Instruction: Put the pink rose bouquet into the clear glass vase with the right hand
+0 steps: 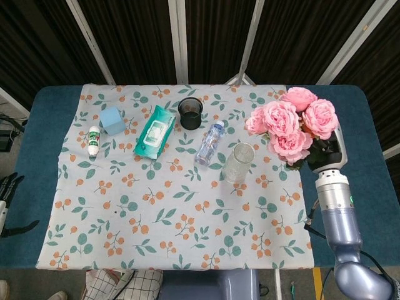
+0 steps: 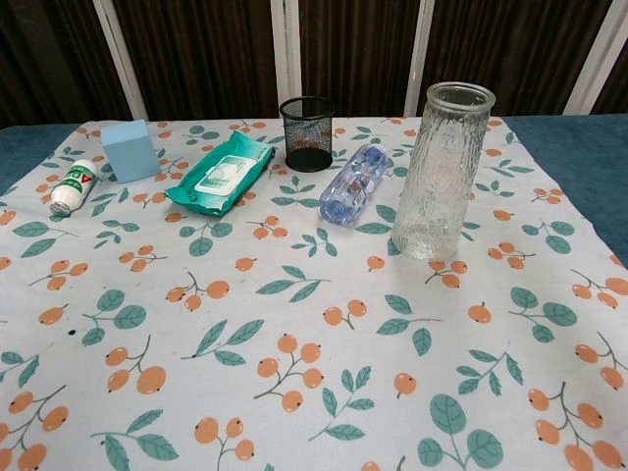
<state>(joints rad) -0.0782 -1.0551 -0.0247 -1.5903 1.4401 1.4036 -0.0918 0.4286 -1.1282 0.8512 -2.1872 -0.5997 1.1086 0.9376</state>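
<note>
The tabletop (image 1: 44, 119), blue and mostly covered by a cloth printed with leaves and orange berries, is carrying everything, and the right hand (image 1: 327, 155) is hanging over its right side with the pink rose bouquet (image 1: 289, 123) rising just above and to the left of the fingers. The blooms are hiding the fingers themselves, so the exact wrap cannot be told, but the hand is evidently gripping the bunch low on its stems, since nothing else is supporting it. The bouquet is looking light and top-heavy, with soft petals that would crush if squeezed; the stems below the heads are the sensible place to hold. The clear glass vase (image 1: 238, 162) is standing upright well to the left of the fingers and slightly nearer the robot, with the bouquet not yet over its mouth; it is tall, narrow-footed and probably brittle and slick, so a sideways knock from the stems could tip it. Only a dark sliver of the left hand (image 1: 7, 187) is showing at the far left edge, and its fingers are spread open.
</note>
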